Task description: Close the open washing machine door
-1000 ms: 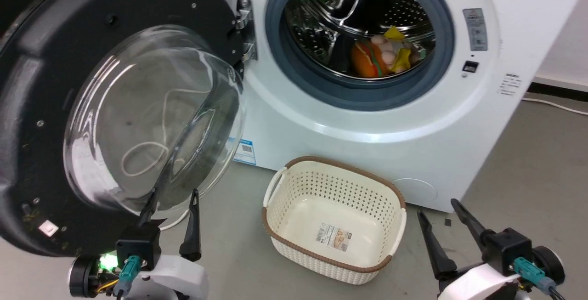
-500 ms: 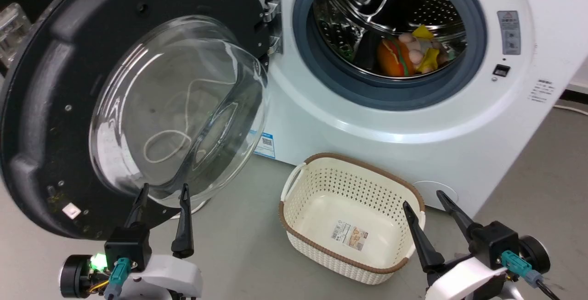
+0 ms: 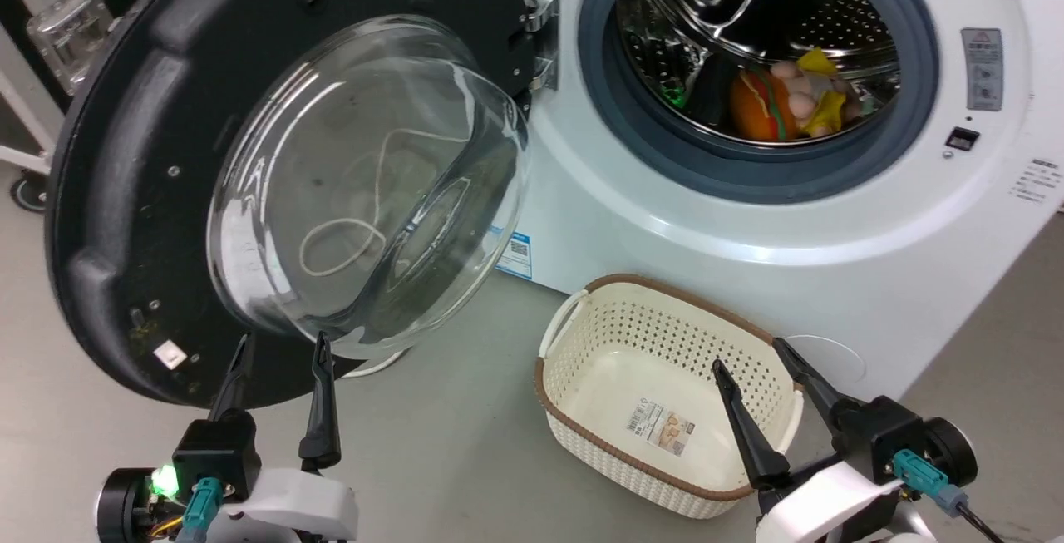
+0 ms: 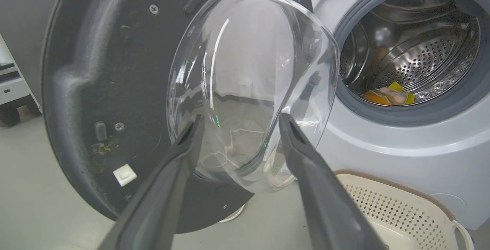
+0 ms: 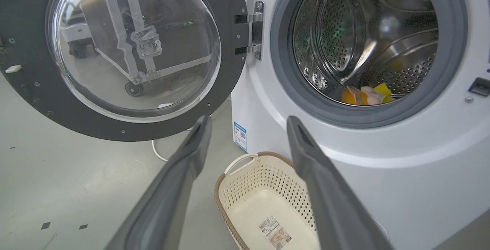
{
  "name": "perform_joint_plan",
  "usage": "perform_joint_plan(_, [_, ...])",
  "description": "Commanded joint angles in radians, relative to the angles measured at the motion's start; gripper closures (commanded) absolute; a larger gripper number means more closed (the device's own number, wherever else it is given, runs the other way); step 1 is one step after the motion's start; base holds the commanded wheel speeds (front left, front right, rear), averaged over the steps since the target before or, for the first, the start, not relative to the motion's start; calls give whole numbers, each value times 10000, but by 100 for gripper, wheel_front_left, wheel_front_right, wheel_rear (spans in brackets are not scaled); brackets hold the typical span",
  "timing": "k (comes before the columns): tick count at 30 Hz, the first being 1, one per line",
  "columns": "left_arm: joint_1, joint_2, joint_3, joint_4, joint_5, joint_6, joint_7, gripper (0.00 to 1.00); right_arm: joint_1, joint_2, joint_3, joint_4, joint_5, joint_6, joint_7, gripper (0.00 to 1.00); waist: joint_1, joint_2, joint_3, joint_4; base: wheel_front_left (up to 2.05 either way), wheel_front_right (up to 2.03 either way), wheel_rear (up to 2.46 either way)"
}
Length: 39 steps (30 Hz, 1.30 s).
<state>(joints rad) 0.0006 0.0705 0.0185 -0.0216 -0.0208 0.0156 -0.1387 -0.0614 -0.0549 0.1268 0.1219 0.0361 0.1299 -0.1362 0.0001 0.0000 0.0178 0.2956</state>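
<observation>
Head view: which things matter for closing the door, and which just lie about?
For the job: round black-rimmed glass washing machine door; big white front-loading washing machine; left pincer, open.
Lying about: cream perforated basket; orange and yellow toys in the steel drum.

A cream perforated basket (image 3: 640,483) sits on the grey floor (image 3: 465,443), sticker (image 3: 662,428) inside.

Bright even light, glare on washing machine door (image 3: 366,185) glass.

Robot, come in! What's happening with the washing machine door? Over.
Left hand open, empty, close to the washing machine door. Right hand open, empty, near the basket. Door wide open. Basket low, before the washing machine; probably clears the swing.
</observation>
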Motion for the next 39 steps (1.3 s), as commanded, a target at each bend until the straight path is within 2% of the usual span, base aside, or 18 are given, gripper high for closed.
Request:
perform_joint_plan(1, [100, -30, 53, -57, -30, 18, -114, 0, -175, 23, 75, 82, 79, 5, -143, 0, -1, 0, 10, 103, 0, 0, 0])
perform_joint_plan(2, [105, -35, 61, -54, -38, 2, -135, 0, -190, 23, 95, 103, 92, 5, -164, 0, -1, 0, 14, 146, 0, 0, 0])
perform_joint_plan(4, [102, -53, 86, -55, -125, -71, -177, 55, -212, 24, 137, 143, 116, 5, -206, 0, -1, 0, 22, 232, 0, 0, 0])
perform_joint_plan(5, [90, -64, 111, -84, -179, -113, -198, 100, -221, 24, 160, 162, 125, 5, -227, 0, -1, 0, 26, 276, 0, 0, 0])
perform_joint_plan(17, [-317, 104, 753, -913, -631, -813, -428, 100, -136, 30, 15, 228, 218, 5, -456, 0, -1, 0, 136, 790, 0, 0, 0])
perform_joint_plan(18, [-573, 275, 972, -1151, -881, -950, -470, 100, -100, 31, -36, 189, 202, 6, -498, 0, -1, 0, 235, 884, 0, 0, 0])
perform_joint_plan(19, [-1057, 697, 1259, -1278, -1306, -1076, -533, 100, -58, 33, -93, 86, 202, 6, -560, 0, -1, 0, 410, 1021, 0, 0, 0])
perform_joint_plan(20, [-1057, 697, 1259, -1278, -1306, -1076, -533, 100, -58, 33, -93, 86, 202, 6, -560, 0, -1, 0, 410, 1021, 0, 0, 0])
perform_joint_plan(24, [-1947, 1386, 1714, -693, -2348, -1151, -538, 100, -8, 35, -181, 10, 136, 6, -643, 0, -1, 0, 641, 1195, 0, 0, 0])
perform_joint_plan(26, [-2542, 1739, 2114, -41, -3196, -1175, -116, 100, -54, 36, -171, -3, 107, 6, -685, 0, -1, 0, 794, 1176, 0, 0, 0])
perform_joint_plan(27, [-3199, 2120, 2550, 691, -4084, -1197, 456, 100, -128, 36, -164, 13, 97, 6, -726, 0, -1, 0, 943, 1135, 0, 0, 0])
perform_joint_plan(28, [-3199, 2120, 2550, 691, -4084, -1197, 456, 100, -128, 36, -164, 13, 97, 6, -726, 0, -1, 0, 943, 1135, 0, 0, 0])
perform_joint_plan(32, [-4330, 2792, 3286, 2201, -5491, -1237, 1468, 100, -309, 5, -56, 76, 98, 7, -810, 0, -1, 0, 1204, 1028, 0, 0, 0])
perform_joint_plan(36, [-5344, 2994, 3858, 3703, -7191, -1131, 2963, 100, -447, -57, -4, 153, 125, 7, -893, 0, -1, 0, 1404, 962, 0, 0, 0])
perform_joint_plan(39, [-5957, 2904, 4281, 4558, -8617, -877, 4369, 100, -514, -92, 42, 230, 140, 7, -956, 0, -1, 0, 1508, 929, 0, 0, 0])
